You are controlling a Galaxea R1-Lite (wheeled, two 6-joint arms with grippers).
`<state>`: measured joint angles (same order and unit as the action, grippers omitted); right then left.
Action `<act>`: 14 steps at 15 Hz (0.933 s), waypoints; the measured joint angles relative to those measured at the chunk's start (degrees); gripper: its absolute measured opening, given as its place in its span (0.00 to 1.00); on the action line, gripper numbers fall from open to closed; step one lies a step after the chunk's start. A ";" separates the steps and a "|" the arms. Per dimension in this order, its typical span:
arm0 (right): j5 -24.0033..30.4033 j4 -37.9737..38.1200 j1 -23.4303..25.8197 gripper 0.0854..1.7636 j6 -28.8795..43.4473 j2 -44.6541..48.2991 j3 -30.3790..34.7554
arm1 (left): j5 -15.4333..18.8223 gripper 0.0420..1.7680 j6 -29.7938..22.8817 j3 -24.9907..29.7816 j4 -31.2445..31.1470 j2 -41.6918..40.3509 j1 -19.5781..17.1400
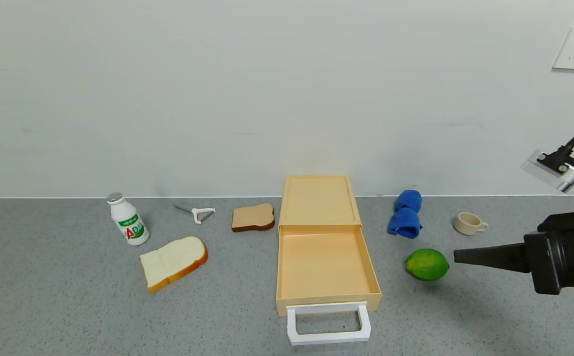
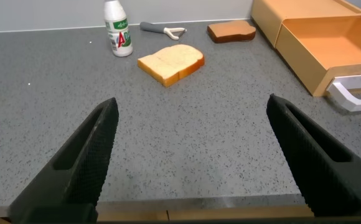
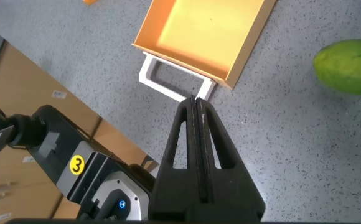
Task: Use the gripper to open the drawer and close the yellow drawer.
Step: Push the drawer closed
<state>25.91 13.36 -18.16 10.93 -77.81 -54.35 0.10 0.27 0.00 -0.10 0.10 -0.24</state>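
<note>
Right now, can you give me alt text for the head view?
A yellow drawer sits pulled open on a grey counter, white handle toward the camera. The right gripper, shut, hovers beside a lime.

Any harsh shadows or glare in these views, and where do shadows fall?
Head view: even, soft light, no glare; a faint shadow lies under the lime. Left wrist view: soft shadow beside the open drawer. Right wrist view: the right gripper looms large, its jaws shut.
</note>
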 joint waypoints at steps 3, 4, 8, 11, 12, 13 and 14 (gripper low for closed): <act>-0.13 -0.17 0.00 0.02 -0.24 -0.07 0.07 | 0.00 0.97 0.00 0.00 0.00 0.00 0.00; -0.17 -0.17 0.00 0.02 -0.28 -0.20 0.11 | 0.00 0.97 -0.02 0.00 0.00 0.00 0.00; -0.37 -0.27 -0.38 0.02 -0.35 -0.82 0.29 | 0.00 0.97 0.00 0.00 0.00 0.00 0.00; -0.68 -0.35 -1.35 0.02 -0.20 -1.65 -0.33 | 0.00 0.97 -0.02 0.00 0.00 0.00 0.00; -0.85 -0.35 -1.99 0.02 -0.13 -2.10 -0.63 | 0.00 0.97 -0.02 0.00 0.00 0.00 0.00; -1.62 -0.38 -2.97 0.02 -0.09 -2.61 -0.78 | 0.00 0.97 0.00 0.00 0.00 0.00 0.00; -3.00 -0.38 -4.60 0.02 -0.05 -3.19 -0.94 | 0.00 0.97 -0.02 0.00 0.00 0.00 0.00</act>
<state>22.91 12.98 -22.76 10.89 -81.01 -55.28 0.10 0.24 0.00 -0.10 0.10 -0.24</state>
